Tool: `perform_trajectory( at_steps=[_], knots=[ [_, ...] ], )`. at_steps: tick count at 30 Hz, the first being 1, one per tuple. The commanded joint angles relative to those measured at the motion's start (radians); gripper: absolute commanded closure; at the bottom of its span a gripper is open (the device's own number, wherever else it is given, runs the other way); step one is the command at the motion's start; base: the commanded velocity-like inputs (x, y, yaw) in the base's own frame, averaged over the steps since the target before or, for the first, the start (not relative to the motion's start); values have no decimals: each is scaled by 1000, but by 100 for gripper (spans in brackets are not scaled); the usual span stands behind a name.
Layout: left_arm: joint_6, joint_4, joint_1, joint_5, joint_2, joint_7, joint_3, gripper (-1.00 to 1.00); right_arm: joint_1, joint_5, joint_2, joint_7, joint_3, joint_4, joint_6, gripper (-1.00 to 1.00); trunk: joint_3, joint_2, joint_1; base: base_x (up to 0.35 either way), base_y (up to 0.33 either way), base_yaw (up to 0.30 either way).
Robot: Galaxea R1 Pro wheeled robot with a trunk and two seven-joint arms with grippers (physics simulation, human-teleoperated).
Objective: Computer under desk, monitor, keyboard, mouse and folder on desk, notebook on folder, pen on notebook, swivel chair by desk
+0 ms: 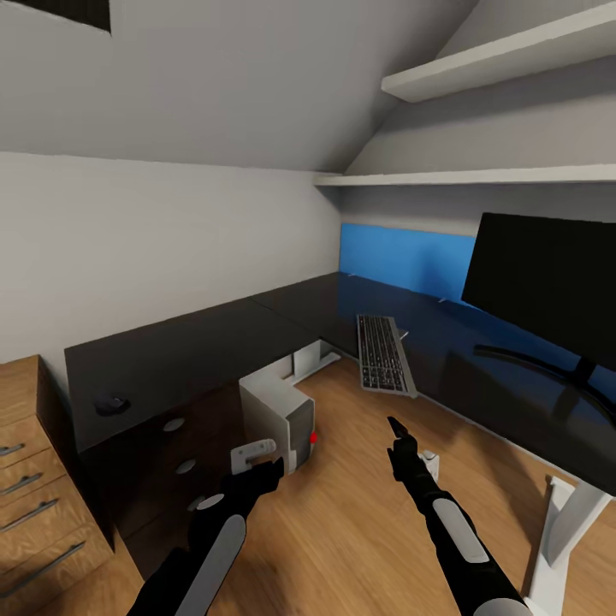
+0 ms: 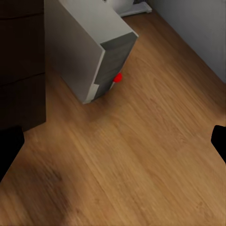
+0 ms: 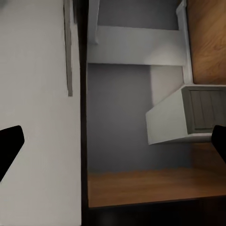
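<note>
Left claw (image 1: 257,466): released, empty, above the floor.
Right claw (image 1: 400,432): released, empty.
Computer (image 1: 278,415): on the floor under the worktop (image 1: 197,346).
Keyboard (image 1: 382,353), monitor (image 1: 547,287), mouse (image 1: 111,404): on the worktop.

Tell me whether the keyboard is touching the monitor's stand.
Apart. In the head view the keyboard lies on the desk toward its inner corner, and a clear stretch of bare black top separates it from the curved foot of the monitor.
</note>
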Motion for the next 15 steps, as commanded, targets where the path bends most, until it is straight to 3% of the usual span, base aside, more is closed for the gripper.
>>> perform_trajectory(
  at_steps=[1, 12, 15],
  knots=[
    [1, -1, -1, 9, 0, 9, -1, -100, -1, -9, 1, 3, -5, 0, 10, -100, 2, 7, -4, 0, 0, 0],
    [1, -1, -1, 9, 0, 9, -1, -100, -1, -10, 0, 3, -6, 0, 10, -100, 37, 84, -46, 0, 0, 0],
    [1, -1, -1, 9, 0, 9, -1, -100, -1, -10, 0, 3, -6, 0, 10, -100, 37, 84, -46, 0, 0, 0]
  ],
)
